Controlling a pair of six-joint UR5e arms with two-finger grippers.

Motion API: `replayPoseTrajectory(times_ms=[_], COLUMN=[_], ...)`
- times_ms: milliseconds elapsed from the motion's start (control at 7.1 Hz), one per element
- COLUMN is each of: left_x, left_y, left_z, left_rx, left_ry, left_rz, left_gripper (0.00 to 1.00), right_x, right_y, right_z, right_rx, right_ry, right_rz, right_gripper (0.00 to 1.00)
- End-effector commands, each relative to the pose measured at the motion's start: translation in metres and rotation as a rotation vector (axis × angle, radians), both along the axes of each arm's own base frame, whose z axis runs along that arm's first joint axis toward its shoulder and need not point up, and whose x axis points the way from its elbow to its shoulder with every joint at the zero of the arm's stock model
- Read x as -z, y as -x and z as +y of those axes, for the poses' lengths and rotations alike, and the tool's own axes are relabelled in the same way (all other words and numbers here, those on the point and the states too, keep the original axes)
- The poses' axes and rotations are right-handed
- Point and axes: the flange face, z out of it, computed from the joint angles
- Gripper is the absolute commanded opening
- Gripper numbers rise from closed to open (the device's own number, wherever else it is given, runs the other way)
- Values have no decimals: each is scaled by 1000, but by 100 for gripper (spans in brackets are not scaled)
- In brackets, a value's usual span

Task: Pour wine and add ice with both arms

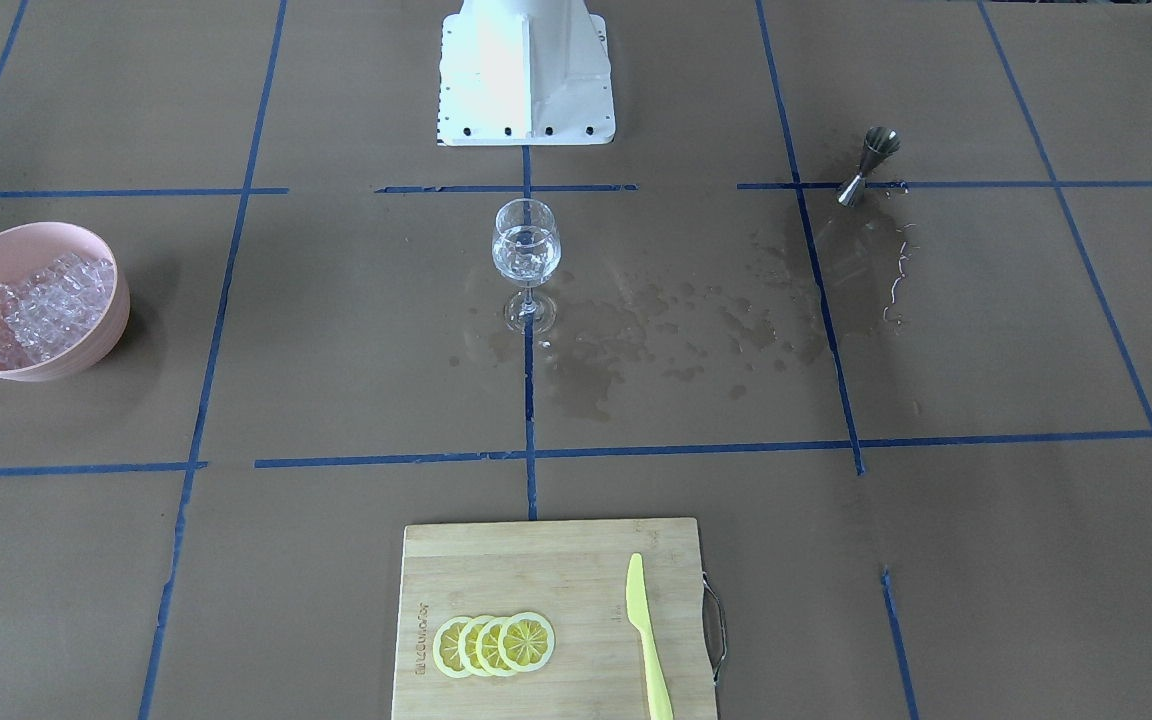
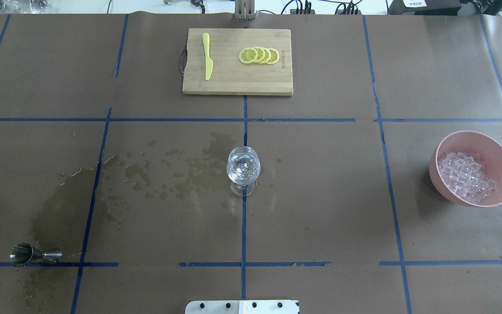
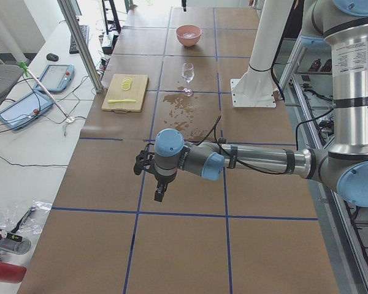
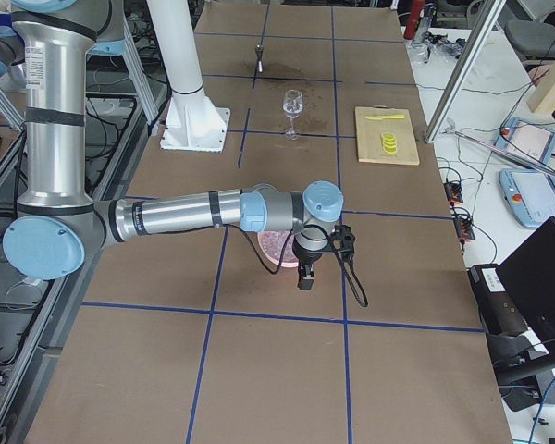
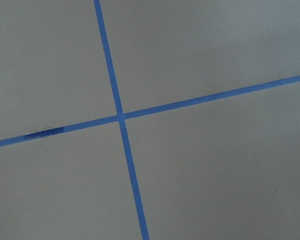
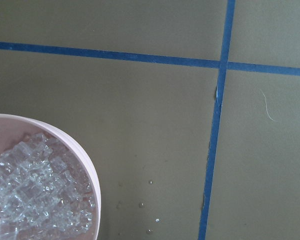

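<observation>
A wine glass (image 1: pixel 526 250) stands at the table's middle and also shows in the overhead view (image 2: pixel 243 168). It holds a little clear wine (image 1: pixel 526 265) with ice cubes in it. More ice (image 2: pixel 466 176) fills a pink bowl (image 2: pixel 434 172) on my right side. My left gripper (image 3: pixel 159 196) hangs over bare table beyond the left end, far from the glass. My right gripper (image 4: pixel 304 280) hangs just beside the bowl (image 4: pixel 276 246). Both show only in the side views, and both are open. No fingers show in the wrist views.
A steel jigger (image 2: pixel 33 254) lies on its side at my near left, next to dark wet stains (image 2: pixel 181 174). A bamboo cutting board (image 2: pixel 225 83) at the far edge carries lemon slices (image 2: pixel 259 55) and a yellow knife (image 2: pixel 207 56). The right wrist view shows the bowl's rim (image 6: pixel 87 165).
</observation>
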Motion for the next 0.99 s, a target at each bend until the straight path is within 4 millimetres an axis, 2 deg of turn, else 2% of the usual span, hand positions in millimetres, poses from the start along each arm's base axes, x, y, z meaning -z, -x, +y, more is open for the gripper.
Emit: replayPoseTrajectory(times_ms=[0, 423, 704, 845], left_x=[-14, -16, -7, -10], left_y=[2, 1, 3, 3], left_z=[5, 0, 0, 0], left_rx=[5, 3, 8, 6], left_ry=[54, 63, 47, 53], left_rz=[-18, -19, -17, -17], left_gripper=[100, 100, 100, 100], right_x=[0, -9, -1, 3], right_y=[-2, -5, -10, -20], right_z=[3, 13, 16, 34], right_rx=[-2, -11, -60, -108], right_ry=[0, 24, 48, 75], right_rz=[1, 3, 0, 7], right_gripper=[100, 100, 100, 100])
